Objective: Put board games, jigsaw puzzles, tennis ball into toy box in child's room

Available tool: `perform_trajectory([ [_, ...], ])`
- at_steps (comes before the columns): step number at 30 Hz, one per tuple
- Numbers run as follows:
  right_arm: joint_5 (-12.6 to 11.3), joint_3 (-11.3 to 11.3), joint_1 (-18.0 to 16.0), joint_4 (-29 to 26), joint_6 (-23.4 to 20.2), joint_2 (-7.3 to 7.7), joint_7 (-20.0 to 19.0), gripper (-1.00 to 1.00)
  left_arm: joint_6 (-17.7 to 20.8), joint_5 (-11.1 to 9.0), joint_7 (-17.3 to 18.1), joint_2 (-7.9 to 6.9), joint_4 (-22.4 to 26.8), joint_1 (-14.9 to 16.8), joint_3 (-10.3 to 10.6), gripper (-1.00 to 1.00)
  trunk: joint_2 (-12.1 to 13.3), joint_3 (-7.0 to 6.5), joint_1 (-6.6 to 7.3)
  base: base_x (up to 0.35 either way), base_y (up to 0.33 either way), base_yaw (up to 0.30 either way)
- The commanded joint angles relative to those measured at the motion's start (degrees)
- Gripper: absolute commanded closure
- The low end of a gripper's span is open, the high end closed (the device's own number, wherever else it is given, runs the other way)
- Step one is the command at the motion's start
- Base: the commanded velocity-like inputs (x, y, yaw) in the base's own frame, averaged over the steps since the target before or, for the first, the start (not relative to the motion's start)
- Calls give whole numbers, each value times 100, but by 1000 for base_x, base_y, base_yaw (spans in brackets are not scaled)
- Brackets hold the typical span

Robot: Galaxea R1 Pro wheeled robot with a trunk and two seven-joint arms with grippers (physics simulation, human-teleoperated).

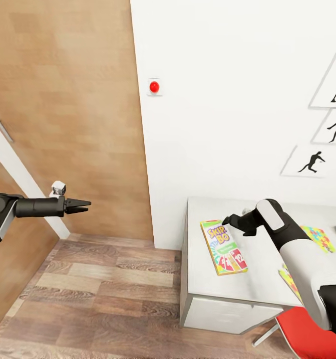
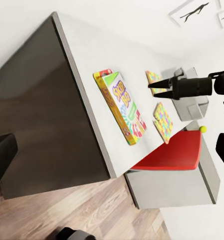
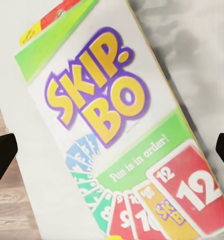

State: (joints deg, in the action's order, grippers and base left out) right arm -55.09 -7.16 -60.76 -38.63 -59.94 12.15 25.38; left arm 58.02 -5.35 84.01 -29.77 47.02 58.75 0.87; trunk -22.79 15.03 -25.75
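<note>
A Skip-Bo board game (image 1: 223,247) lies flat on the white table (image 1: 257,286), near its left end. My right gripper (image 1: 227,219) hovers open just above the box's far end. In the right wrist view the box (image 3: 121,135) lies between the dark fingertips (image 3: 2,157). Two colourful jigsaw puzzles (image 1: 318,237) (image 1: 289,279) lie further right on the table. The left wrist view shows a grey toy box (image 2: 194,102) behind the right gripper (image 2: 152,90), and a yellow tennis ball (image 2: 203,129) beside it. My left gripper (image 1: 85,206) hangs open over the floor, well left of the table.
A red chair (image 1: 310,336) stands at the table's front side. A wooden door and wall (image 1: 63,99) rise at the left, and wood flooring (image 1: 98,299) lies between me and the table. Framed pictures (image 1: 312,162) hang on the white wall.
</note>
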Motion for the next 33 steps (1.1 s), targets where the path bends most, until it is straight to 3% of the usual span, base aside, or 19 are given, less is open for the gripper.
perform_trajectory([
  [1,-60,-31,-6,9,-6,7,57,-100,60,-18,10,-2,0,5,9,-100,-12,21,-3,0,0,0],
  [33,-55,-31,3,136,-6,7,64,-100,50,-18,-3,23,0,5,23,-100,-12,322,-3,0,0,0],
])
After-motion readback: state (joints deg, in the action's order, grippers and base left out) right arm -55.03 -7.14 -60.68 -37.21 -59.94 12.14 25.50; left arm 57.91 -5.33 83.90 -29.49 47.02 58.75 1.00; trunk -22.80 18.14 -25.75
